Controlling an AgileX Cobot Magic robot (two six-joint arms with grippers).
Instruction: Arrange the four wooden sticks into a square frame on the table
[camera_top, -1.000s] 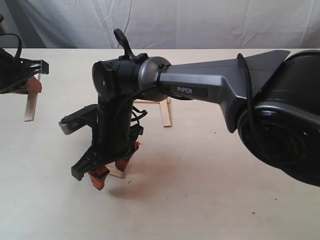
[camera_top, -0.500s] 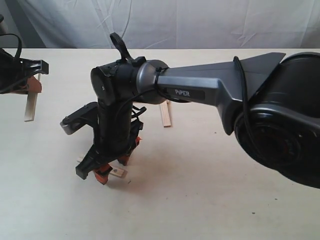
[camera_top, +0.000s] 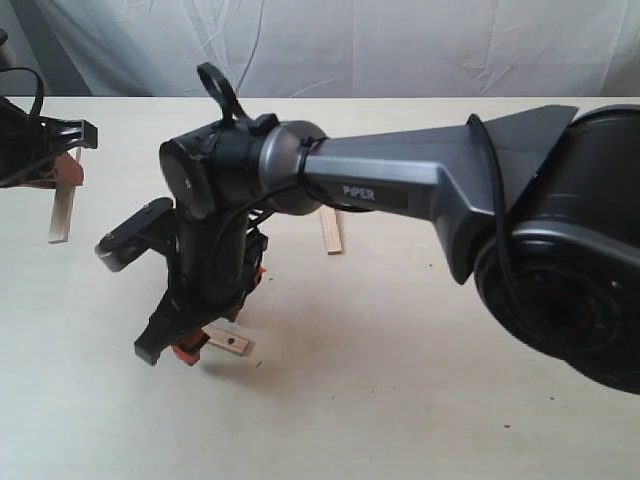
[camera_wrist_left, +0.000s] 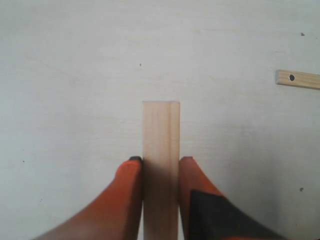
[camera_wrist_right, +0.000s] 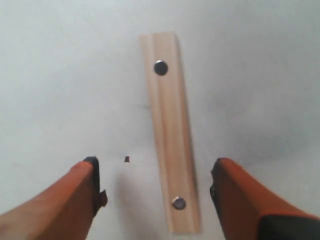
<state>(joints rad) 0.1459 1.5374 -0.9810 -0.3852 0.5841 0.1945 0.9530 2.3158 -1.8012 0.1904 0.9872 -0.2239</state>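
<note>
Now, exterior view: my right gripper (camera_top: 200, 325) has shifted leftward over the drilled stick (camera_top: 230, 343), left lying near-left on the table (camera_top: 400, 400). Left wrist view: left gripper (camera_wrist_left: 160, 161) pinches another stick (camera_wrist_left: 160, 130). Right wrist view: jaws wide, stick released; frame, I judge, unfinished.

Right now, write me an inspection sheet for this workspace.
Surface: table, pale wood grain, a few dark specks.
Job's things: held stick in left claw; flat stick lying under right claw; third stick behind the right arm; no square formed.
Clutter: nothing seen.
Grippers: left claw shut on held stick; right claw open, fingers clear of flat stick.
Cables: black cable loop above the right claw.
Surroundings: wrinkled white cloth behind.
</note>
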